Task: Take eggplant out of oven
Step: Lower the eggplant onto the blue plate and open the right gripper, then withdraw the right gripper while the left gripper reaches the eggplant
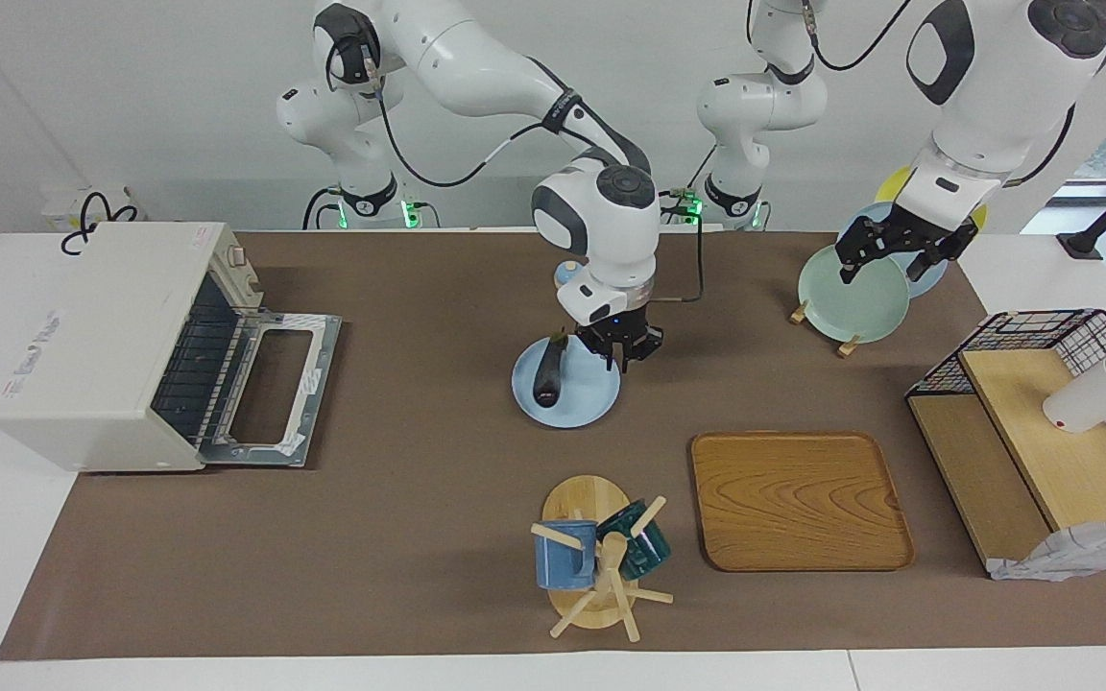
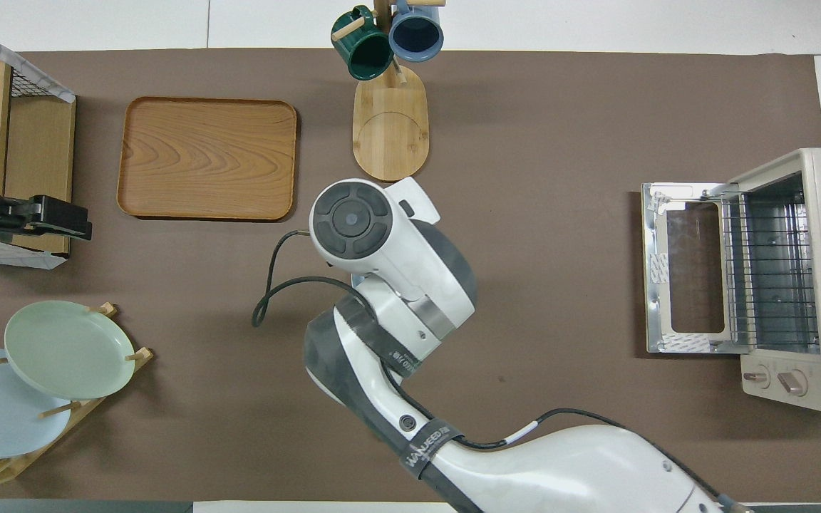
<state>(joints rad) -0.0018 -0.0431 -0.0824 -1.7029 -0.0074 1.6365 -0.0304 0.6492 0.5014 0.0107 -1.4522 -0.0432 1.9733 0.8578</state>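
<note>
The eggplant [image 1: 549, 372], dark purple and slender, lies on a light blue plate [image 1: 591, 401] in the middle of the table. My right gripper [image 1: 622, 361] hangs low over the same plate beside the eggplant, apart from it, open and empty. In the overhead view my right arm covers both the plate and the eggplant. The cream-white oven [image 1: 92, 336] [image 2: 820, 214] stands at the right arm's end of the table. Its door [image 1: 275, 389] [image 2: 688, 278] is dropped open and the wire rack [image 2: 767, 278] is bare. My left gripper [image 1: 884, 264] [image 2: 79, 222] waits, open, up near the plate rack.
A plate rack with a green plate [image 1: 851, 293] [image 2: 65, 349] stands near the left arm. A wooden tray [image 1: 798, 499] [image 2: 207, 157], a mug tree with blue and green mugs [image 1: 601, 557] [image 2: 389, 43] and a wire-mesh wooden shelf [image 1: 1043, 422] stand farther out.
</note>
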